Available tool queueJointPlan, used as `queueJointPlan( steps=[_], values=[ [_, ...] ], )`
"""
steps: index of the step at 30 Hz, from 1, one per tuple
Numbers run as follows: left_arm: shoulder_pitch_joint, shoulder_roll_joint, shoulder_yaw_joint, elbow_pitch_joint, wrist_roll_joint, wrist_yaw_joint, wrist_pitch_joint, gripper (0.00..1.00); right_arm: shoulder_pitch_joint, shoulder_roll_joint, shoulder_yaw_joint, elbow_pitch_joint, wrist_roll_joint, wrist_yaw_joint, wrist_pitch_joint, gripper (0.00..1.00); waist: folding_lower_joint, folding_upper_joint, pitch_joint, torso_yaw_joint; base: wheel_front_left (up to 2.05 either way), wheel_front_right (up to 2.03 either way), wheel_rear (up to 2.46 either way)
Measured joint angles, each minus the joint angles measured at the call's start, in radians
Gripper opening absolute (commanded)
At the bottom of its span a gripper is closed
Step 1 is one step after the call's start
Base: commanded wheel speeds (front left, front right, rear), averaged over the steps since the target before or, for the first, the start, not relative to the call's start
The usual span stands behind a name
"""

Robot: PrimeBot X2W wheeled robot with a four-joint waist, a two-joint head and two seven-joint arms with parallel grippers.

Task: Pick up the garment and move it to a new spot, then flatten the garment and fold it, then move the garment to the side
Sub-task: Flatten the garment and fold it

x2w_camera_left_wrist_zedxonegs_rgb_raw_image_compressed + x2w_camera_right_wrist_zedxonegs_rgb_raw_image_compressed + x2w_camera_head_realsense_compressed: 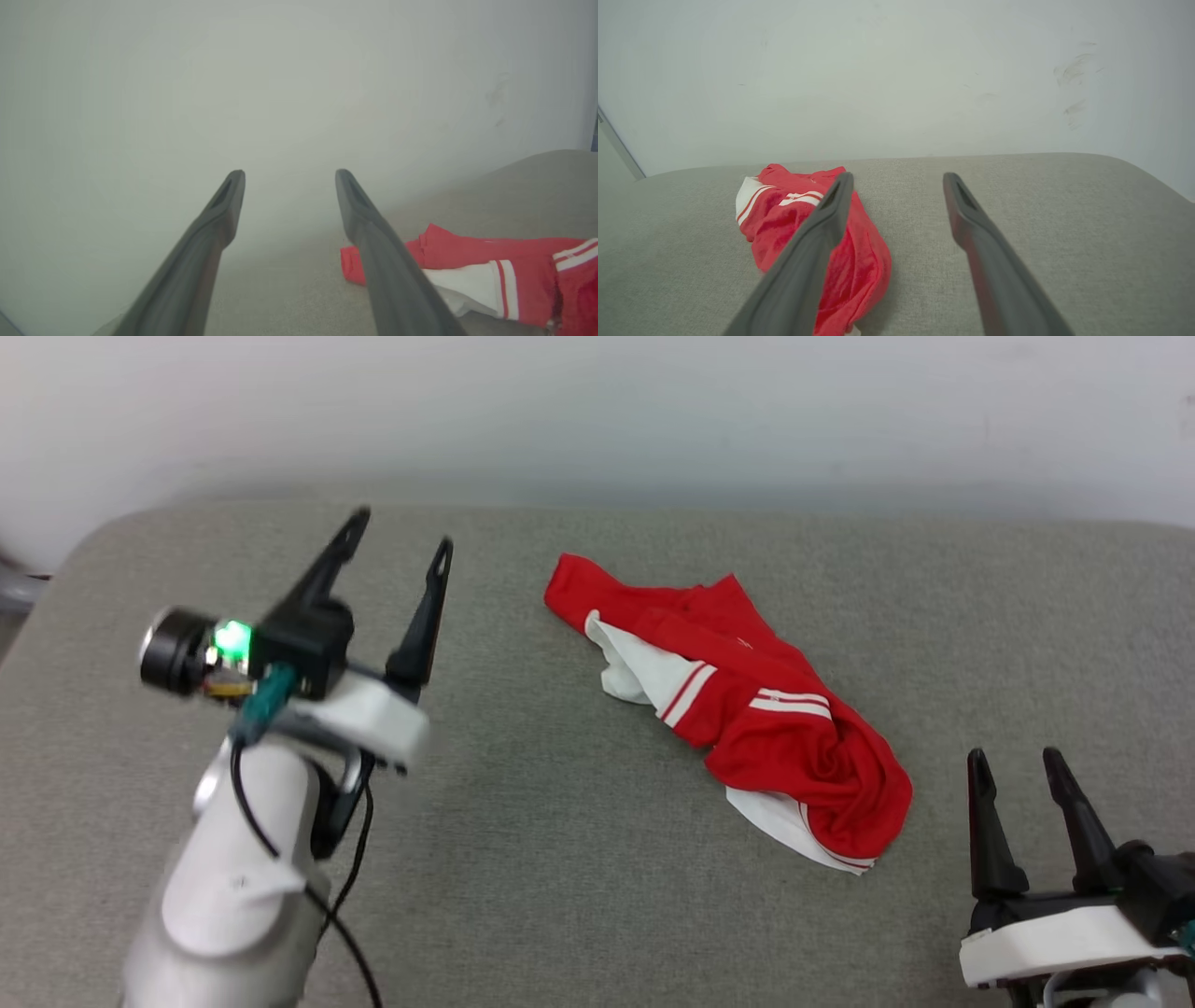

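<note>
I see the garment (747, 709) lying crumpled a little right of centre on the grey padded surface (560, 877). Its long axis runs from about 10 o'clock, the far end, down to about 4 o'clock, the near end, in the head view. It is bunched rather than flat: red cloth on top, a white striped sleeve showing at its 9 o'clock side, and another white edge tucked under the near end. My left gripper (401, 530) hovers at the shirt's 9 o'clock, well apart from it, fingers spread wide and holding nothing, tips aimed toward 12 to 1 o'clock. A green light (231, 637) glows on its wrist and a black cable (345, 915) trails down the pale forearm. My right gripper (1016, 756) sits near the shirt's 4 o'clock end, just beside it, also spread wide and empty. Grey fabric lies between each gripper and the shirt. A plain pale wall (597, 411) rises behind the surface's far edge.
</note>
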Motion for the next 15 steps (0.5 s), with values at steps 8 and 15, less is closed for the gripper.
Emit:
queueJointPlan(
  steps=[8, 15],
  values=[
    [-0.217, 0.051, -0.177, 0.079, -0.169, -0.009, 0.166, 1.00, -0.045, 0.000, -0.006, -0.011, 0.000, 0.000, 0.000, 1.00, 0.0000, 0.0000, 0.080, -0.046, 0.00, 0.00, 0.00],
    [-0.386, 0.133, -0.413, 0.105, -0.402, -0.009, 0.415, 1.00, -0.081, 0.000, -0.004, -0.015, 0.005, 0.000, 0.000, 1.00, 0.0000, 0.0000, 0.149, -0.088, 0.00, 0.00, 0.00]
  ],
)
